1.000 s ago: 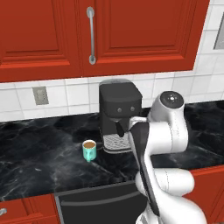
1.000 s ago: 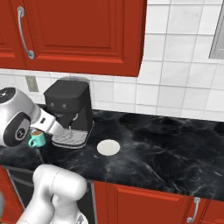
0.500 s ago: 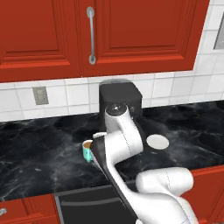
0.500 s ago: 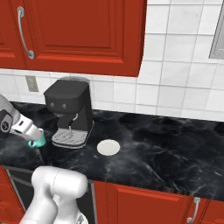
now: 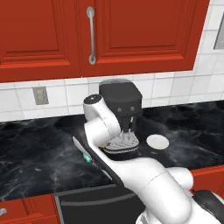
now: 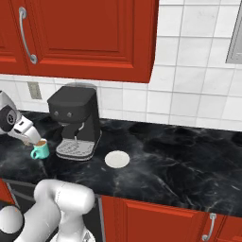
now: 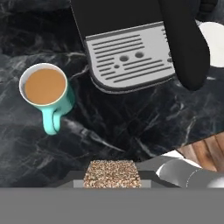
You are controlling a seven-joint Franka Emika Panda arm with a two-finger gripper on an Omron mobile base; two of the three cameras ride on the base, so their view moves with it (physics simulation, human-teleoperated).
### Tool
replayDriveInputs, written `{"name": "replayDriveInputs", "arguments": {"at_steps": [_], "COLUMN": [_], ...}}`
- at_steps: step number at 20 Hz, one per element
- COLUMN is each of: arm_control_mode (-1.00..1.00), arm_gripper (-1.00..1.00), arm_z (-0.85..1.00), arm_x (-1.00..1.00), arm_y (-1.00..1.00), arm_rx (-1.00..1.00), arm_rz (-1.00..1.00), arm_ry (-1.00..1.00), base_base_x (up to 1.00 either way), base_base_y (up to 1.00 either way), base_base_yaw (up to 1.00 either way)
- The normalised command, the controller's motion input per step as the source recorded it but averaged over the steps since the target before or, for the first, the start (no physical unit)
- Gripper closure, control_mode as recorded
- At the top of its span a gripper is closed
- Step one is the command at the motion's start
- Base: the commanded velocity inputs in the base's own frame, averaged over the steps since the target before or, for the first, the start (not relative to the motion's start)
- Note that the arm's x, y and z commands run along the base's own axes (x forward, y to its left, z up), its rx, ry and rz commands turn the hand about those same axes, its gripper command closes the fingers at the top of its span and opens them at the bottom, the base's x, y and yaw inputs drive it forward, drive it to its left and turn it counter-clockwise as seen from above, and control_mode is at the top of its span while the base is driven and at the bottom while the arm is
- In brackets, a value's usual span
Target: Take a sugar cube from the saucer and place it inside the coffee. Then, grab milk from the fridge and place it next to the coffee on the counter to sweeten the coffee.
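The sugar cube (image 7: 111, 173), light brown and speckled, sits pinched in my shut gripper (image 7: 111, 177) at the bottom of the hand view. The coffee (image 7: 43, 87), a teal mug of brown liquid, stands on the black counter (image 7: 131, 127), up and to the left of the cube. In the right base view my gripper (image 6: 32, 138) hangs just above the coffee (image 6: 40, 150). The white saucer (image 6: 116, 159) lies bare to the right of the coffee machine. In the left base view my arm hides most of the coffee (image 5: 87, 156). The milk and the fridge are out of view.
A black coffee machine (image 6: 75, 120) with a grey drip tray (image 7: 127, 57) stands between mug and saucer. Red wall cabinets (image 6: 85, 33) hang above. The counter (image 6: 184, 160) stretches away to the right of the saucer (image 5: 157, 141).
My arm has moved only a little and is still above the mug, with the cube held all the way. The mug and saucer stayed put.
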Motion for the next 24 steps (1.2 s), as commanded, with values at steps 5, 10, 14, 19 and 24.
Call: {"name": "replayDriveInputs", "arguments": {"at_steps": [5, 10, 14, 19, 24], "arm_control_mode": [-1.00, -1.00, -1.00, -1.00, -1.00], "arm_gripper": [1.00, 1.00, 1.00, 1.00, 1.00], "arm_z": [-0.29, -0.33, -0.37, -0.17, -0.27], "arm_x": [0.45, 0.46, 0.41, 0.29, 0.29], "arm_y": [0.36, 0.05, 0.00, 0.16, 0.07], "arm_rx": [0.00, 0.00, 0.00, 0.00, 0.00], "arm_rz": [-0.04, -0.03, -0.03, -0.04, -0.02], "arm_ry": [0.00, 0.01, 0.03, 0.00, 0.00], "base_base_x": [0.00, 0.00, 0.00, 0.00, 0.00], "base_base_y": [0.00, 0.00, 0.00, 0.00, 0.00], "base_base_yaw": [0.00, 0.00, 0.00, 0.00, 0.00]}}
